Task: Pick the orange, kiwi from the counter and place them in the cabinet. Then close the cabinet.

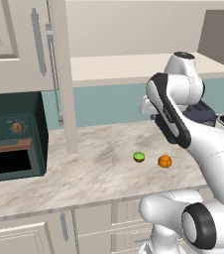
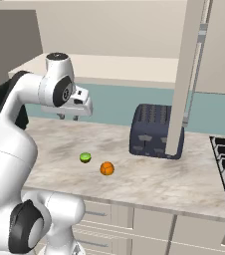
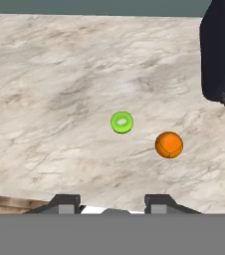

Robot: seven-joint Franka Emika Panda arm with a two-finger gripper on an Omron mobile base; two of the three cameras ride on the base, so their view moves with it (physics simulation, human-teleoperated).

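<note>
The fingers [image 3: 112, 201] are held apart and empty, high above the surface [image 3: 50, 99]. The kiwi [image 3: 121, 122] lies on the stone almost straight ahead of the gap between the fingers, and the orange [image 3: 169, 144] rests just beside it, off toward the right finger, the two fruits apart. A dark toaster [image 3: 221, 50] stands farther out on that side. Both fruits are judged light, firm and round, so they are likely to roll if nudged. Each is best taken across its widest middle, from above. The cabinet [image 2: 184, 74] stands open, its shelf bare.
</note>
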